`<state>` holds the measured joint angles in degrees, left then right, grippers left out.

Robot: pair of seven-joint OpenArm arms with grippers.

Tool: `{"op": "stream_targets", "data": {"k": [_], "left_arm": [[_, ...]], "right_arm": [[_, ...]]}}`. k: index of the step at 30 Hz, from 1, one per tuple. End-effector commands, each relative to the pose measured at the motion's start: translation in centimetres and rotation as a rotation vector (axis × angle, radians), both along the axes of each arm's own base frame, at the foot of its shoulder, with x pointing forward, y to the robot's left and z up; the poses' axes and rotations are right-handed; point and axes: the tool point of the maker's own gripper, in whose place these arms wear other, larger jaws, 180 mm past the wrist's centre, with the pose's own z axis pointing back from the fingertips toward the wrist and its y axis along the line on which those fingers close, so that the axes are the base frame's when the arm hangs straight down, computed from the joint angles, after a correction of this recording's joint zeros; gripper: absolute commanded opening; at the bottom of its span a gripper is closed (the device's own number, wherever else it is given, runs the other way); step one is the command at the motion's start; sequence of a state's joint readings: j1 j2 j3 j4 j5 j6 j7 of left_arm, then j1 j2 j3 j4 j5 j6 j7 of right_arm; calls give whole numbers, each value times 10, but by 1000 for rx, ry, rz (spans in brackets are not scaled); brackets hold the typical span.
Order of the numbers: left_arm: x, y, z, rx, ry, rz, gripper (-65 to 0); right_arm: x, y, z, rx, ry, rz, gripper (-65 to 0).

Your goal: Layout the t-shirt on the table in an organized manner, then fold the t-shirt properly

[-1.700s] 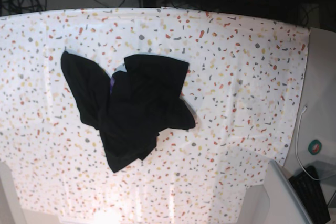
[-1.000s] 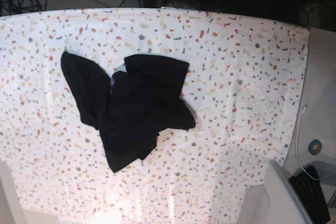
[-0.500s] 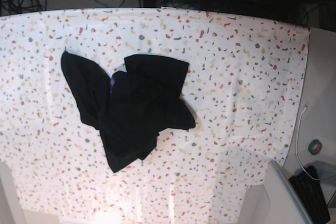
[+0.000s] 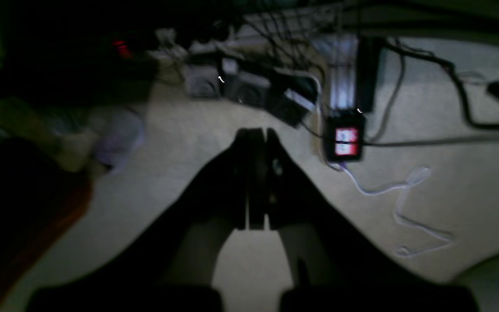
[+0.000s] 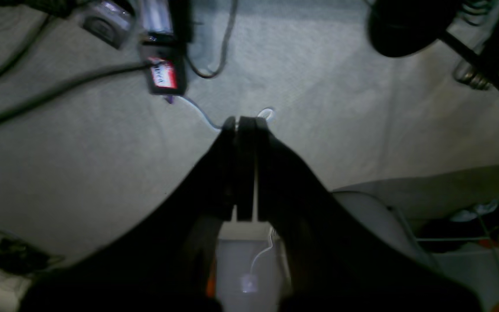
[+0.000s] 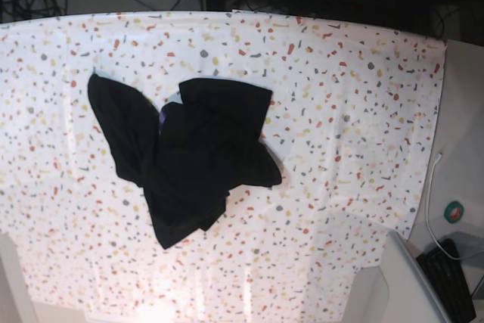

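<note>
The t-shirt [image 6: 185, 156] lies crumpled left of centre on the table [image 6: 355, 111], folded over itself so its sleeves and neck are hard to make out; only a sliver of purple shows at its upper left. Neither arm is clearly visible in the base view. Both wrist views are dim and blurred, looking down at the floor with cables and a power strip [image 4: 345, 141], away from the cloth. The left gripper [image 4: 256, 132] has its jaws pressed together on nothing. The right gripper [image 5: 241, 120] is likewise closed and empty.
</note>
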<state>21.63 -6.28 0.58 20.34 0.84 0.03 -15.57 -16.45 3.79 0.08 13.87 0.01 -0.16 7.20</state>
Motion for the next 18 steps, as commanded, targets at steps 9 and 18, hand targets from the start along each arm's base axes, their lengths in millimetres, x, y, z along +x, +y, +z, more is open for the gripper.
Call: {"op": "stream_targets", "data": {"k": [9, 18], "left_arm": [[-28, 17, 63, 8, -125, -80, -650], [5, 8, 147, -32, -322, -193, -650]], "right_arm": [[-16, -43, 75, -114, -125, -113, -650], [48, -76, 165, -214, -329, -119, -650]]}}
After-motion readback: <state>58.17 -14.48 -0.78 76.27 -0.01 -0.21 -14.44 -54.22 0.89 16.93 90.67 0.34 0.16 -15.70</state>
